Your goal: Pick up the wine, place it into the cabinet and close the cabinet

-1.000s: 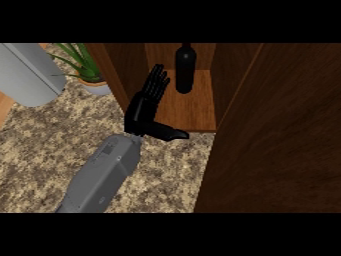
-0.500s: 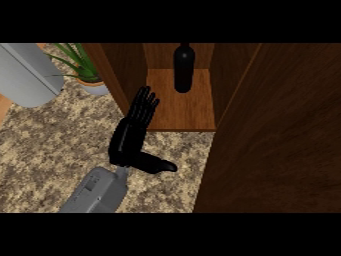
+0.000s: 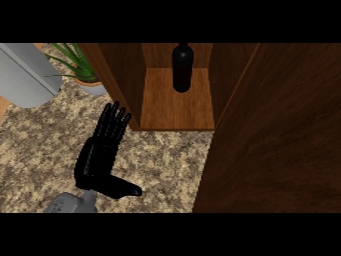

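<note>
Head view: the wine (image 3: 181, 67) is seen upright inside the cabinet (image 3: 177, 107), at the far end. The left hand (image 3: 101, 155) is held over the counter (image 3: 165, 160) — fingers straight, nothing grasped.

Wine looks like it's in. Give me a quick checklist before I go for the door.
1. Wine bottle inside the cabinet: ok, it stands upright at the back of the wooden shelf.
2. Bottle released: ok, no hand touches it.
3. Left hand out of the cabinet: ok, open with straight fingers over the granite counter, just outside the opening.
4. Cabinet door: not ok, it stands open at the right.
5. Right hand ready at the door: cannot tell, it is not in view.
6. Potted plant away from the opening: ok.
</note>
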Controlling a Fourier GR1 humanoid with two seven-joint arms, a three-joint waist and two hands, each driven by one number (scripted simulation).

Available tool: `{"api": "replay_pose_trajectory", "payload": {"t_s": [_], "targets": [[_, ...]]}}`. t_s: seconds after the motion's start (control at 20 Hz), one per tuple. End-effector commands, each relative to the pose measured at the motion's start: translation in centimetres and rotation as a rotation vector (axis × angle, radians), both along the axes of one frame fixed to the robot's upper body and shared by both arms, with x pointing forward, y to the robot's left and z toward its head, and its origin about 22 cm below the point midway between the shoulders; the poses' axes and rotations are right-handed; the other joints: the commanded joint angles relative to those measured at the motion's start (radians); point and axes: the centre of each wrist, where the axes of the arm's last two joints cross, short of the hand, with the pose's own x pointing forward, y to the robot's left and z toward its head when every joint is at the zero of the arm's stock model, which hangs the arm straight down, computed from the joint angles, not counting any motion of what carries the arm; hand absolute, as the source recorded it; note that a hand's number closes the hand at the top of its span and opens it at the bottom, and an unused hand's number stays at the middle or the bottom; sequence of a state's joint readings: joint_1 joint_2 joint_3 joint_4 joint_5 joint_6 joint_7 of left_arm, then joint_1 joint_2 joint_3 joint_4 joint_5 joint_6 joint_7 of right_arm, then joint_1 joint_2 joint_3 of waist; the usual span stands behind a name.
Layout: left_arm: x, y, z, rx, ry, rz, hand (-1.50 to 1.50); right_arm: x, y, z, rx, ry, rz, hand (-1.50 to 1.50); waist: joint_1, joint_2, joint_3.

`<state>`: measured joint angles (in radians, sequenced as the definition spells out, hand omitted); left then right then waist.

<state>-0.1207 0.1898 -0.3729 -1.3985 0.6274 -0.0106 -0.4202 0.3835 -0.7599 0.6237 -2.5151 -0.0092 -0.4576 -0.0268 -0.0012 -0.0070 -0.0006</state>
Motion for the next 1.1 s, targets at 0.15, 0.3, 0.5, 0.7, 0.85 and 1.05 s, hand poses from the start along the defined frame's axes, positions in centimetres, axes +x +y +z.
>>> {"api": "replay_pose_trajectory", "payload": {"t_s": [0.15,0.3,0.5,0.7,0.85,1.05], "targets": [[-1.3,5.0,0.9,0.048,-0.042,0.061,-1.5,-3.1,0.7,3.6,0.025,0.128,0.327,1.5,0.008,-0.002,0.0],[-1.9,8.2,0.5,0.042,-0.061,0.087,-1.5,-3.4,0.8,2.8,0.047,0.112,0.386,1.5,-0.004,0.0,0.001],[-2.4,11.4,2.4,0.079,-0.08,0.106,-1.5,-3.9,0.9,4.3,0.041,0.131,0.432,1.5,0.001,0.0,0.0],[-2.8,11.5,2.9,0.05,-0.071,0.115,-1.5,-3.6,1.8,4.3,0.044,0.074,0.407,1.5,0.008,0.002,-0.002],[-3.8,13.2,1.5,0.081,-0.058,0.105,-1.5,-3.1,1.7,4.5,0.053,0.077,0.425,1.5,0.012,0.006,-0.002],[-2.8,15.4,3.0,0.08,-0.084,0.097,-1.5,-2.8,2.6,3.7,0.054,0.06,0.45,1.5,0.015,0.006,-0.004]]}}
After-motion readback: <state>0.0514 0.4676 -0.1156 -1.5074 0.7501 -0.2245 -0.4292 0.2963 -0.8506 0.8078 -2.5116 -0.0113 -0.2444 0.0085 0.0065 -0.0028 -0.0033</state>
